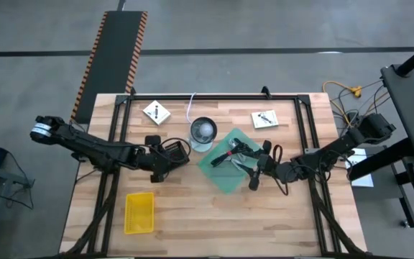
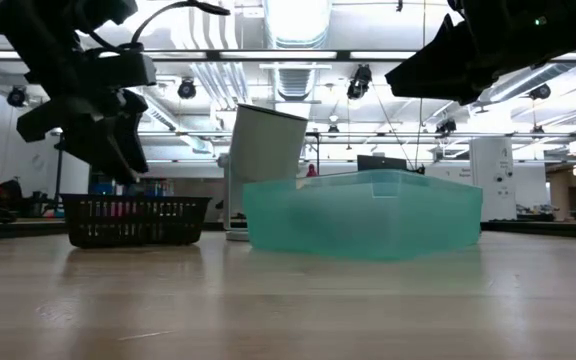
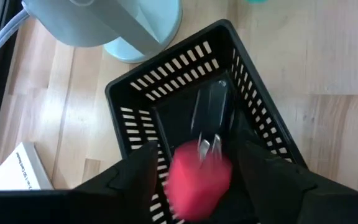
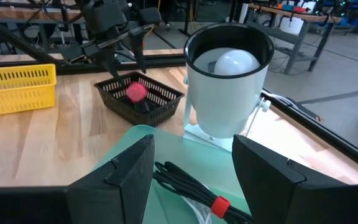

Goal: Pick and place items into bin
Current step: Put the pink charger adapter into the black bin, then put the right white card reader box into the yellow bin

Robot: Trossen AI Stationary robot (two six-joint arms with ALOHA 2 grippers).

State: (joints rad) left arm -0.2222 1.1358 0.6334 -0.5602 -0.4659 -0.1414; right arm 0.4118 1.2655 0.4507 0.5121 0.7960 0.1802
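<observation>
My left gripper (image 1: 165, 160) hangs open over a small black basket (image 1: 177, 149), which shows from above in the left wrist view (image 3: 185, 74). A pink object (image 3: 197, 180) is blurred between the spread fingers. In the right wrist view it sits below the fingertips, at the basket's rim level (image 4: 135, 92). My right gripper (image 1: 256, 167) is open and empty above the teal bin (image 1: 221, 176). The bin holds a black cable with a red tie (image 4: 191, 186) and a whitish cable (image 1: 234, 151). Two white packets (image 1: 156, 112) (image 1: 264, 119) lie flat on the table at the far side.
A round white cup-like thing (image 1: 203, 133) stands between the black basket and the teal bin. It is close in front of my right gripper (image 4: 229, 81). A yellow basket (image 1: 139, 212) sits near the front left. Black frame rails run along the table's left, right and far sides.
</observation>
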